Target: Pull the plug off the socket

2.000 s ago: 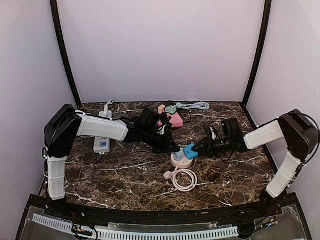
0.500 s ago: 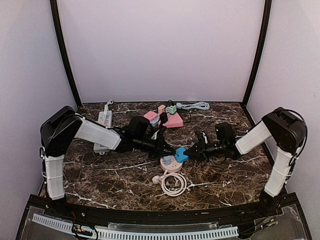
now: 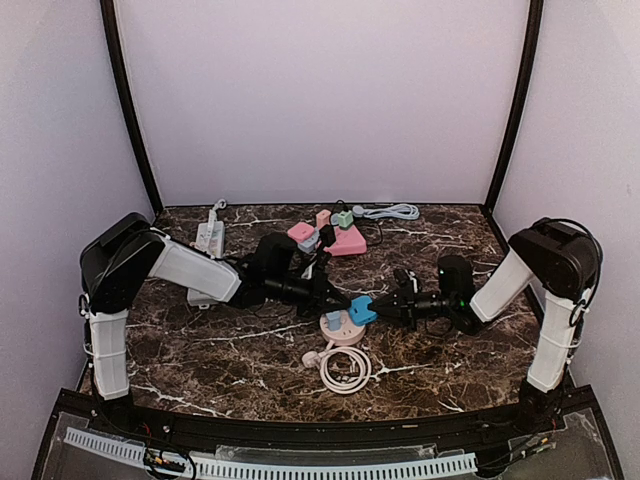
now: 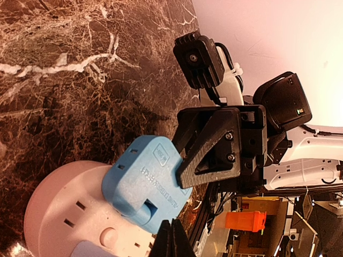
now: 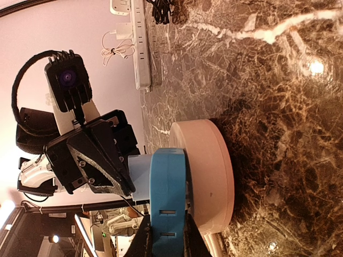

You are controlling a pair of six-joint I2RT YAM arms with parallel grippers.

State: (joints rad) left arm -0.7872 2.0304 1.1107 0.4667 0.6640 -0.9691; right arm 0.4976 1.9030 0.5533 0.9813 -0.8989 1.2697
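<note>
where a white cable (image 3: 345, 370) lies coiled on the near surface (image 3: 220, 350), round pink socket (image 3: 345, 333) just behind it, blue plug (image 3: 361, 312) on its top face, right tool (image 3: 373, 306) clamped on the blue plug, left tool (image 3: 340, 299) closed tight at the socket's back edge, power strip (image 3: 210, 238) farther back

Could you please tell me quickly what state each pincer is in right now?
Left pincer: closed, holding nothing visible.
Right pincer: closed on the blue plug.
</note>
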